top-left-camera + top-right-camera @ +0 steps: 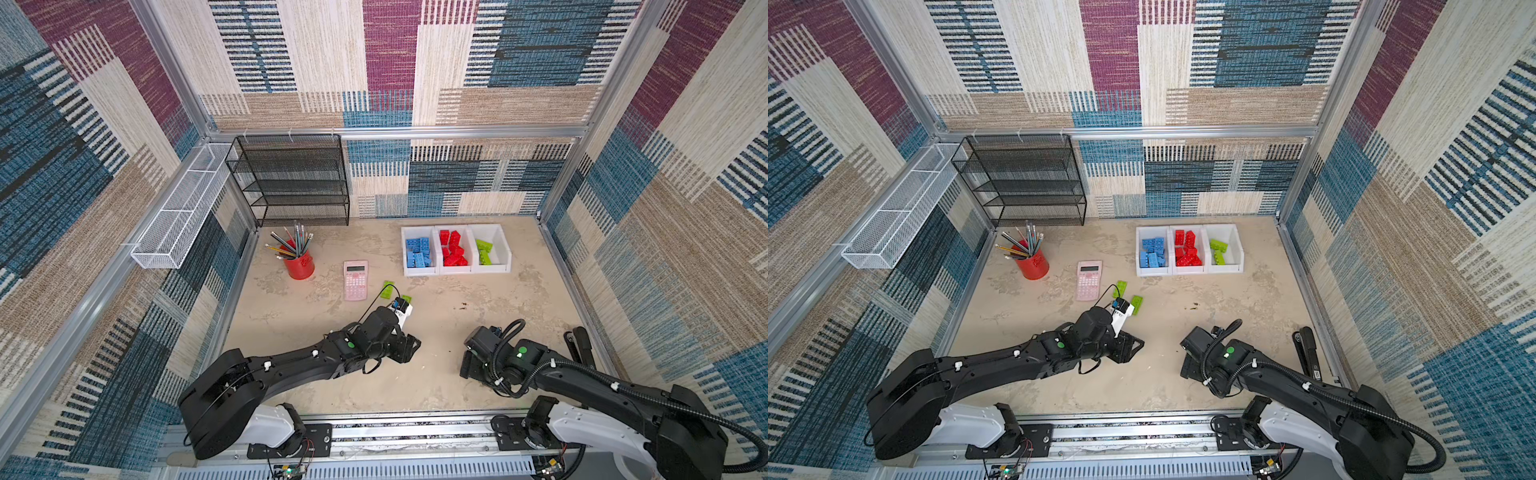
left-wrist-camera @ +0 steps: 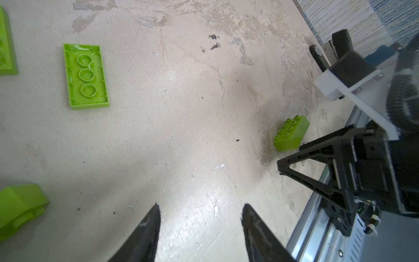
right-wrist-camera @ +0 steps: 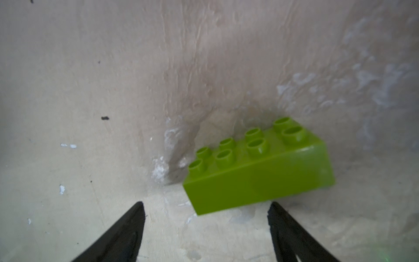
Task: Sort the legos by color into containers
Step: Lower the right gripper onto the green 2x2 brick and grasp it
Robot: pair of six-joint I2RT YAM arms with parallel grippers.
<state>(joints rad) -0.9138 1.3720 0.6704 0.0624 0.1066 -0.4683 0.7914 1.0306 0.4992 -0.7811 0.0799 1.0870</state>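
Three joined white containers (image 1: 457, 269) (image 1: 1190, 269) stand at the back right, holding blue legos (image 1: 417, 251), red legos (image 1: 454, 249) and green legos (image 1: 484, 251). Two flat green legos (image 1: 388, 289) (image 1: 1136, 300) lie beside the calculator. In the left wrist view one of them (image 2: 86, 76) lies studs down, with others (image 2: 20, 206) nearby. My left gripper (image 1: 409, 347) (image 2: 200, 212) hangs open over bare table. My right gripper (image 1: 466, 363) (image 3: 206, 208) is open, low over the table. A green lego (image 3: 258, 167) (image 2: 291, 133) lies on its side just beyond its fingertips, untouched.
A pink calculator (image 1: 355, 279) and a red pencil cup (image 1: 298, 262) sit left of centre. A black mesh shelf (image 1: 291, 178) stands at the back left and a white wire tray (image 1: 183, 208) hangs on the left wall. A metal rail (image 1: 415, 432) runs along the front.
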